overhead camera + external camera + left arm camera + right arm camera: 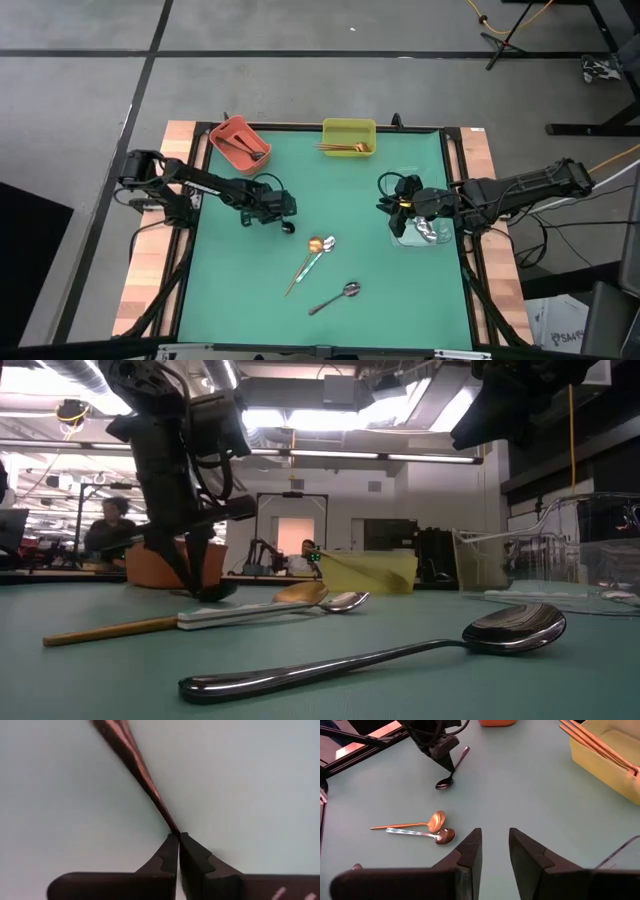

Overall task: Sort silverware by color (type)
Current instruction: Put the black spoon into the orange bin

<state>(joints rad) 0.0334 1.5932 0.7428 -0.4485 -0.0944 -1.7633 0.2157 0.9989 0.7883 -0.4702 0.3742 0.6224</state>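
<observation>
The left end effector (451, 768) is clenched on the thin handle of a dark spoon (451, 771) lying flat on the green desk (240, 290), a light, stiff, slippery piece best pinched mid-handle, while the right end effector (495, 851) waits half-parted near the clear bin (425, 236).

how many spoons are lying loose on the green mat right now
4: a dark spoon pinched by the left gripper, a gold spoon crossing a silver spoon mid-mat, and another dark spoon nearer the front. The bins hold more.
</observation>
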